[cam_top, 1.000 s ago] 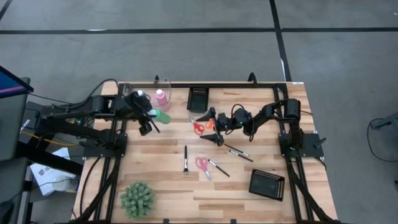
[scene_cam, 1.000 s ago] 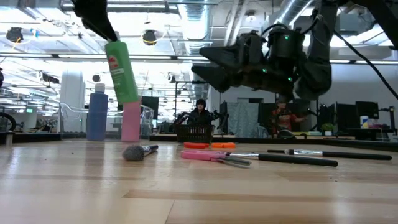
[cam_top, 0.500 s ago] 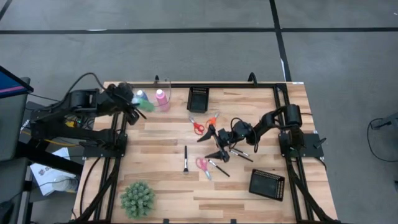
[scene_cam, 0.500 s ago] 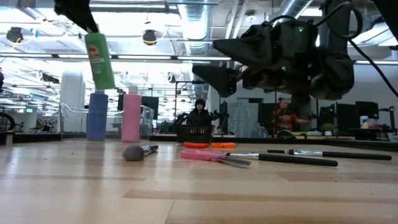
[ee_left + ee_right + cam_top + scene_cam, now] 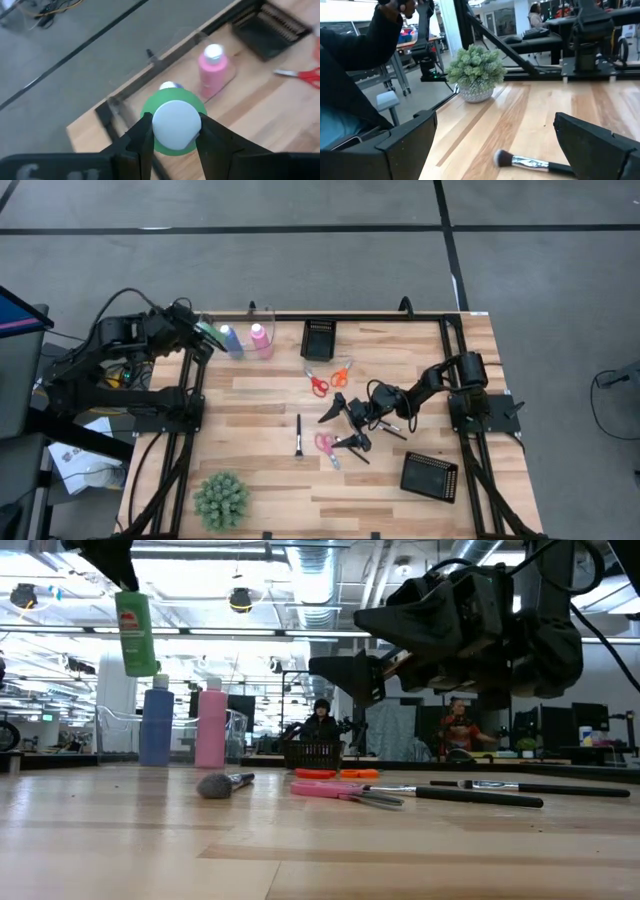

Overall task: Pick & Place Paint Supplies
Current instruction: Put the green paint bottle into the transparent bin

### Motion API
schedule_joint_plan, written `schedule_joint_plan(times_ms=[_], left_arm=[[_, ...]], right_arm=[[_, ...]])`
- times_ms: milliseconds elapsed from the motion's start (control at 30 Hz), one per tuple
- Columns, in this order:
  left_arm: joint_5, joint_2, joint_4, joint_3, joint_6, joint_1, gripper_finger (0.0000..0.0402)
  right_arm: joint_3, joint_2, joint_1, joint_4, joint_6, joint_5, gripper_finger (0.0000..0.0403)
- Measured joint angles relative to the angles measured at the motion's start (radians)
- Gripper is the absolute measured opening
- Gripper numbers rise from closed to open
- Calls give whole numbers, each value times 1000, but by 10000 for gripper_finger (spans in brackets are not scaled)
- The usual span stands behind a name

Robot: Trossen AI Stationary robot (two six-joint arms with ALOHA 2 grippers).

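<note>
Green bottle aloft, supplies scattered below

My left end effector (image 5: 172,131) grips the green bottle (image 5: 136,632) above the desk's (image 5: 260,405) ten-o'clock corner beside blue bottle (image 5: 229,338) and pink bottle (image 5: 259,337); my right end effector (image 5: 343,426), spread wide, hovers over brushes (image 5: 378,423) and pink scissors (image 5: 326,445).

green bottle (image 5: 136,633) with a red label patch, wording seemingly too small to read

Paint supplies spread across a wooden table (image 5: 260,480).
Two white-capped bottles (image 5: 246,340) stand at the back left; scissors (image 5: 328,376) and thin dark-handled brushes (image 5: 298,435) lie mid-table.
</note>
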Motion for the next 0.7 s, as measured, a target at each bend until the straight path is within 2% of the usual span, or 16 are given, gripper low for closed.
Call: schedule_joint_plan(times_ms=[133, 333, 467, 633, 700], left_arm=[[-31, 33, 1, 0, 34, 78, 111], [-23, 88, 81, 0, 114, 181, 111], [27, 118, 175, 0, 181, 257, 111], [48, 169, 216, 0, 244, 382, 111], [110, 187, 244, 0, 267, 441, 111]], right_arm=[[0, 0, 6, -6, 0, 0, 388], [0, 0, 5, -6, 0, 0, 388], [0, 0, 5, -6, 0, 0, 388], [0, 0, 5, -6, 0, 0, 388], [0, 0, 5, -6, 0, 0, 388]])
